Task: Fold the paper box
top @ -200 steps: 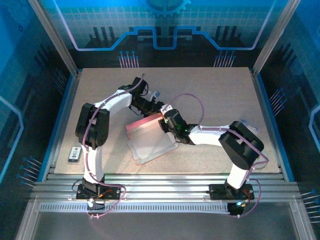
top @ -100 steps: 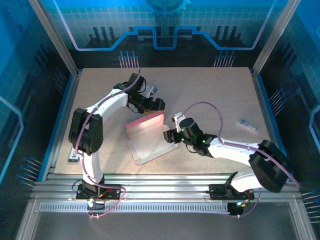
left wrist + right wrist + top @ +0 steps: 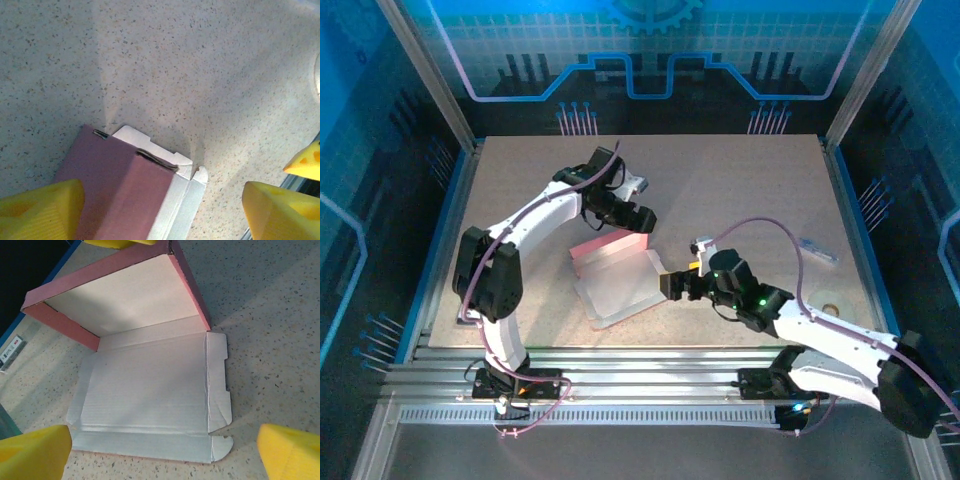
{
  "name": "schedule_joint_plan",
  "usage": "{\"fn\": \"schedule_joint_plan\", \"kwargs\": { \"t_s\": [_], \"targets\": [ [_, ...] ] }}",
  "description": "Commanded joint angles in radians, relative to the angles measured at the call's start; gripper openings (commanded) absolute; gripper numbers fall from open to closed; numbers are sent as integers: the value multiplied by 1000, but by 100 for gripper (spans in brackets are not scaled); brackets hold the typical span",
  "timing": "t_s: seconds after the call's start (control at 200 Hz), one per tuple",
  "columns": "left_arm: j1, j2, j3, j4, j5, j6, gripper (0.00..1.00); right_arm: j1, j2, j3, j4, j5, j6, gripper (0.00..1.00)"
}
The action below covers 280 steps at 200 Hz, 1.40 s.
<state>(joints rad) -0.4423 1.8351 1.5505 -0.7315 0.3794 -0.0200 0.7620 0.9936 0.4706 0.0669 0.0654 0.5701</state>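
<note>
The paper box (image 3: pixel 616 278) lies open in mid-table, whitish inside face up, with its pink back panel (image 3: pixel 120 295) raised and pink side strips folded in. My left gripper (image 3: pixel 638 218) hovers open over the far right corner of that raised panel. Its yellow fingers (image 3: pixel 42 210) stand wide apart, with the pink cardboard (image 3: pixel 117 195) below and between them. My right gripper (image 3: pixel 672 285) is open just off the box's right edge, facing it. Its fingers (image 3: pixel 292 452) stand higher than the box's near flap (image 3: pixel 145 442) without touching it.
A small grey card with a red mark (image 3: pixel 11 349) lies near the table's left edge. A thin clear strip (image 3: pixel 817 249) rests at the right side. The speckled tabletop (image 3: pixel 740 180) stretches behind and right of the box.
My right gripper has drawn back from the box's raised panel to the right and toward the near edge. My left gripper has risen higher above the panel.
</note>
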Motion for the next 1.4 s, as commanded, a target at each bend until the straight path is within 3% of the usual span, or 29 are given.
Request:
{"fn": "schedule_joint_plan", "kwargs": {
  "t_s": [0.0, 0.155, 0.475, 0.57, 0.725, 0.931, 1.126, 1.266, 1.396],
  "targets": [
    [-38, 32, 84, -91, -127, 76, 81, -33, -54, -41, -58, -55, 21, 97],
    [-61, 85, 146, -141, -207, 109, 79, -74, -110, -67, -85, -104, 16, 95],
    [-81, 168, 225, -203, -249, 150, 79, -118, -144, -100, -76, -137, 17, 95],
    [-84, 189, 240, -219, -248, 160, 70, -119, -124, -104, -58, -147, 20, 94],
    [-86, 211, 249, -224, -248, 168, 66, -124, -101, -104, -38, -156, 20, 94],
    [-87, 234, 266, -234, -243, 167, 49, -128, -101, -110, -37, -161, 30, 93],
    [-88, 231, 263, -238, -244, 170, 41, -157, -123, -121, -29, -173, 119, 100],
    [-88, 229, 258, -237, -250, 167, 33, -195, -154, -116, -50, -208, 146, 100],
    [-83, 230, 261, -238, -244, 142, 32, -217, -161, -105, -82, -233, 147, 100]
  ]
}}
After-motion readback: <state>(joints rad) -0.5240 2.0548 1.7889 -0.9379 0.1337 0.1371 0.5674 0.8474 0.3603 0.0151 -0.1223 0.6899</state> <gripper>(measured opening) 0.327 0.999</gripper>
